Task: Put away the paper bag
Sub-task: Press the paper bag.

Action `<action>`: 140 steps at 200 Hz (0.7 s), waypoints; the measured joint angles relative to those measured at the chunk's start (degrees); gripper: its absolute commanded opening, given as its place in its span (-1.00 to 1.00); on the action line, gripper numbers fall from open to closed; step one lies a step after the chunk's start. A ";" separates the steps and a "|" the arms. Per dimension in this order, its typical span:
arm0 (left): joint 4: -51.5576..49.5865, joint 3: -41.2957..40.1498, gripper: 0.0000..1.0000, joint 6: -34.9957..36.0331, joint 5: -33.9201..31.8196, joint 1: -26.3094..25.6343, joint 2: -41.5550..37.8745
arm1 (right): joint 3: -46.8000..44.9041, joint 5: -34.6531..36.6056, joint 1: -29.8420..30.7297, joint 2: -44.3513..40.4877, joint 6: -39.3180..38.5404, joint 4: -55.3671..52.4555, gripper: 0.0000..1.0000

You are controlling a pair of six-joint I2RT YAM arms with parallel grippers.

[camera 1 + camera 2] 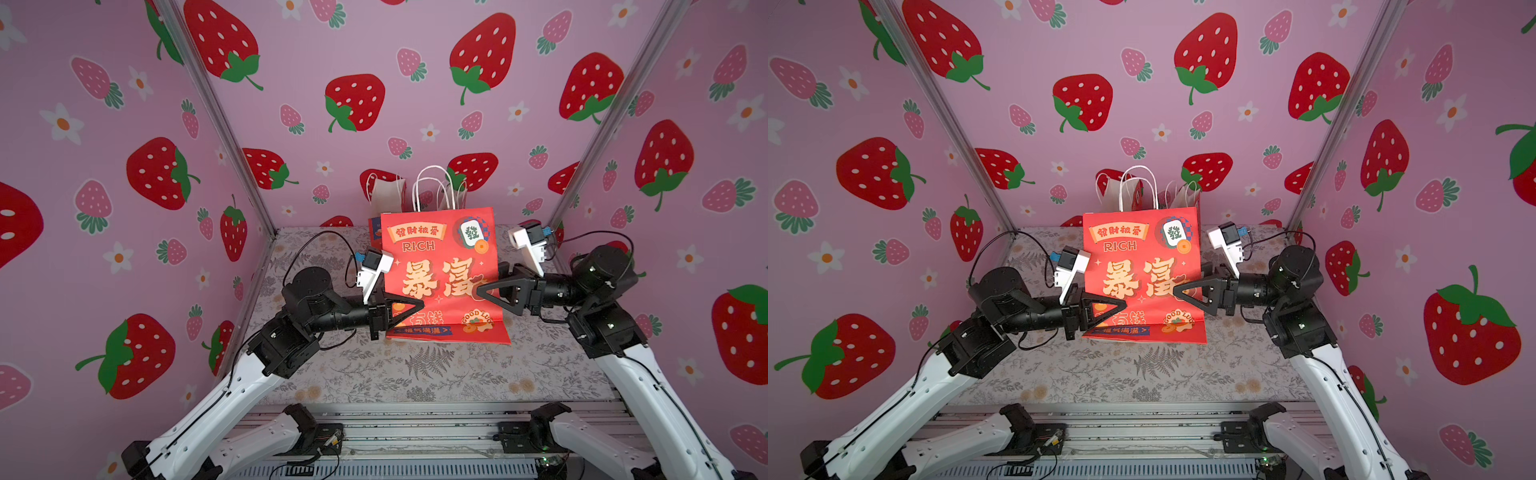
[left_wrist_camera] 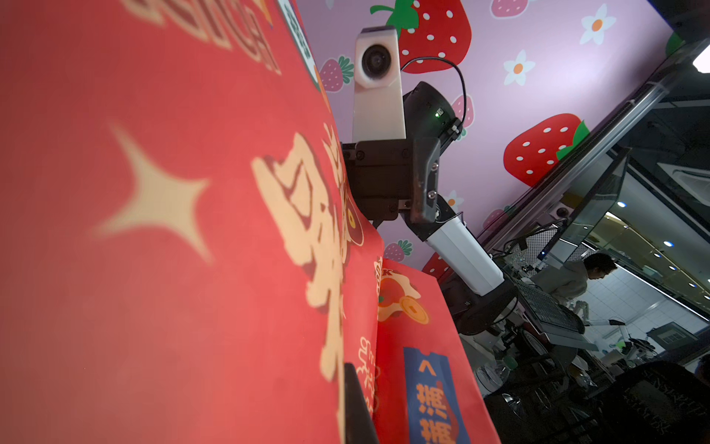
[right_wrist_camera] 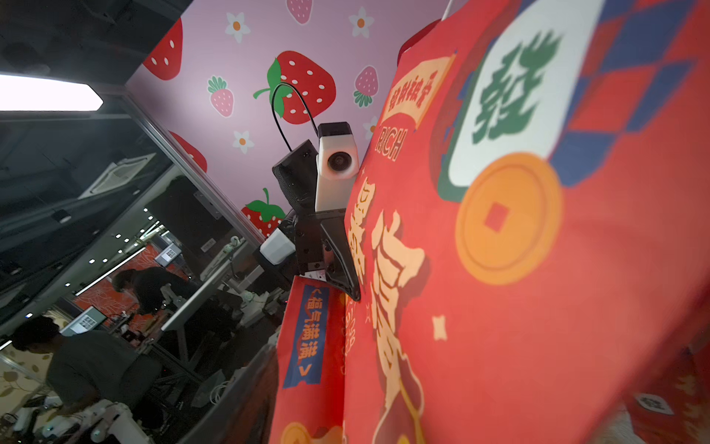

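Observation:
The red paper bag (image 1: 440, 266) (image 1: 1142, 266), printed with gold characters and "RICH", is held flattened and upright in the air above the table. Its bottom flap (image 1: 449, 332) is folded forward above the cloth. My left gripper (image 1: 417, 302) (image 1: 1121, 303) is shut on the bag's lower left edge. In the left wrist view one dark finger (image 2: 355, 407) presses against the red face (image 2: 153, 230). My right gripper (image 1: 482, 287) (image 1: 1177, 289) is open at the bag's right edge, one finger in front of the face and the other behind it. The bag (image 3: 538, 307) fills about the right half of the right wrist view.
More bags with white handles (image 1: 436, 191) (image 1: 1138, 187) lean against the back wall behind the red bag. Strawberry-print walls close in the left, back and right. The floral table cover (image 1: 415, 374) runs forward to a metal rail (image 1: 415, 432) at the front.

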 measured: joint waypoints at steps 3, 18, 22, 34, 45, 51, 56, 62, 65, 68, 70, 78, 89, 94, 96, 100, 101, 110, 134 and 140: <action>-0.09 0.00 -1.00 -0.02 -0.13 0.00 -0.13 | 0.00 -0.20 0.09 -0.02 -0.24 -0.17 0.36; -0.20 0.00 -1.00 -0.24 -0.55 0.02 -0.72 | 0.00 -1.01 0.87 -0.07 -1.77 -1.81 0.28; -0.20 0.00 -1.00 -0.35 -0.59 0.00 -0.85 | 0.00 -1.14 1.07 -0.07 -2.14 -2.12 0.23; -0.22 0.00 -1.00 -0.42 -0.70 0.00 -1.27 | 0.04 -1.49 2.01 -0.09 -3.52 -3.28 0.11; -0.24 0.00 -1.00 -0.55 -0.63 0.00 -1.57 | 0.37 -1.62 3.08 -0.09 -5.18 -4.90 0.05; -0.28 0.00 -1.00 -0.57 -0.59 0.00 -1.70 | 0.66 -1.60 3.63 -0.09 -6.03 -5.88 -0.05; -0.35 0.00 -1.00 -0.57 -0.48 0.00 -1.79 | 0.90 -1.60 4.00 -0.07 -6.64 -6.67 -0.09; -0.37 0.00 -1.00 -0.59 -0.37 0.00 -1.88 | 1.31 -1.51 4.55 -0.04 -7.82 -7.80 -0.15; -0.37 0.00 -1.00 -0.61 -0.26 0.00 -1.92 | 1.60 -1.38 4.85 0.00 -8.37 -8.46 -0.19; -0.39 0.00 -1.00 -0.61 -0.17 0.00 -1.95 | 1.84 -1.33 5.09 0.02 -8.74 -9.03 -0.22; -0.37 0.00 -1.00 -0.61 -0.11 0.00 -1.99 | 2.03 -1.22 5.25 0.07 -9.29 -9.46 -0.24; -0.35 0.02 -1.00 -0.61 0.20 -0.02 -2.08 | 2.80 -0.94 5.86 0.28 -10.47 -11.02 -0.31; -0.35 0.09 -1.00 -0.66 0.50 -0.04 -2.21 | 3.52 -0.63 6.43 0.66 -11.87 -12.50 -0.40; -0.35 0.15 -1.00 -0.66 0.61 -0.04 -2.25 | 3.76 -0.50 6.69 0.85 -12.55 -13.03 -0.46; -0.37 0.20 -1.00 -0.66 0.66 -0.04 -2.25 | 3.89 -0.44 6.78 0.94 -12.70 -13.29 -0.48; -0.39 0.26 -1.00 -0.68 0.68 -0.04 -2.25 | 4.00 -0.31 6.95 1.09 -13.00 -13.68 -0.53; -0.39 0.26 -1.00 -0.68 0.70 -0.04 -2.25 | 4.02 -0.24 6.99 1.11 -13.09 -13.86 -0.56; -0.50 0.39 -1.00 -0.68 0.79 -0.04 -2.25 | 4.22 0.09 7.23 1.40 -14.19 -14.67 -0.66; -0.66 0.44 -1.00 -0.68 0.92 -0.04 -2.27 | 4.39 0.81 7.39 1.64 -15.32 -16.22 -0.88; -0.70 0.44 -1.00 -0.68 0.94 -0.04 -2.29 | 4.50 1.03 7.41 1.62 -15.47 -16.57 -0.89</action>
